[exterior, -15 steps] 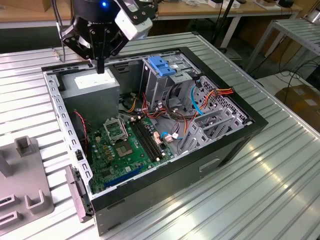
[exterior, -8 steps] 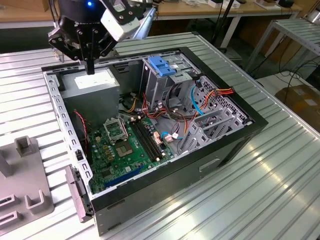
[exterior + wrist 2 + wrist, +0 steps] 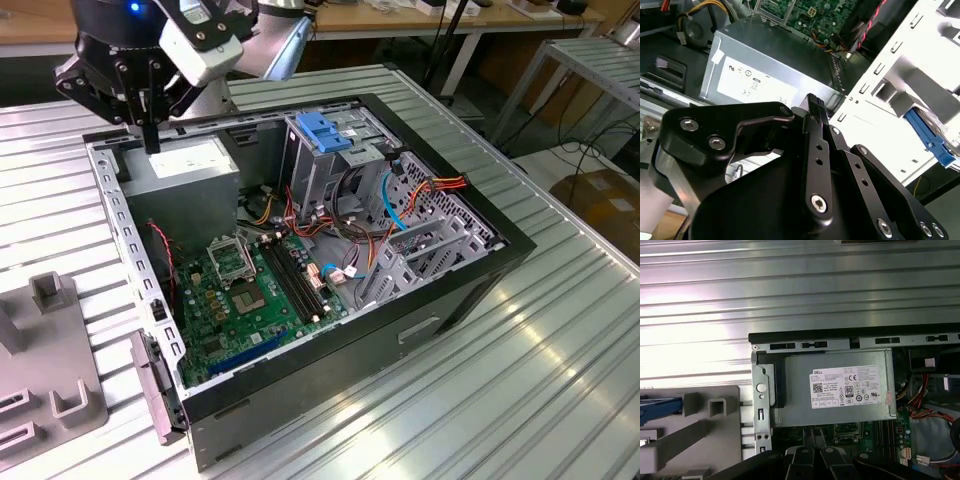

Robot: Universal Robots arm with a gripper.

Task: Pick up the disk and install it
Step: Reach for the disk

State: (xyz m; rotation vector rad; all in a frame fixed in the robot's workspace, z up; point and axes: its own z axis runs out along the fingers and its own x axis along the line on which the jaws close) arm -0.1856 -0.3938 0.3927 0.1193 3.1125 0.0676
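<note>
My gripper (image 3: 150, 135) hangs over the back corner of the open computer case (image 3: 470, 290), at the exterior view's left. It is just above the grey power supply (image 3: 185, 175), whose label side faces the first wrist view (image 3: 840, 390). The fingers (image 3: 814, 439) point down, pressed together with nothing between them. The disk shows as a bright blue carrier edge (image 3: 660, 407) lying on the grey fixture (image 3: 715, 430) beside the case, cut off by the picture's edge. It is well apart from the gripper. The tall metal cage (image 3: 320, 170) with its wide blue tab (image 3: 322, 130) stands inside the case.
The green motherboard (image 3: 245, 295), red and orange cables (image 3: 440, 188) and a thin blue cable (image 3: 392, 205) lie inside the case. The grey fixture (image 3: 45, 385) sits on the ribbed metal table (image 3: 560, 400) at the exterior view's left. A cardboard box (image 3: 605, 200) is on the floor.
</note>
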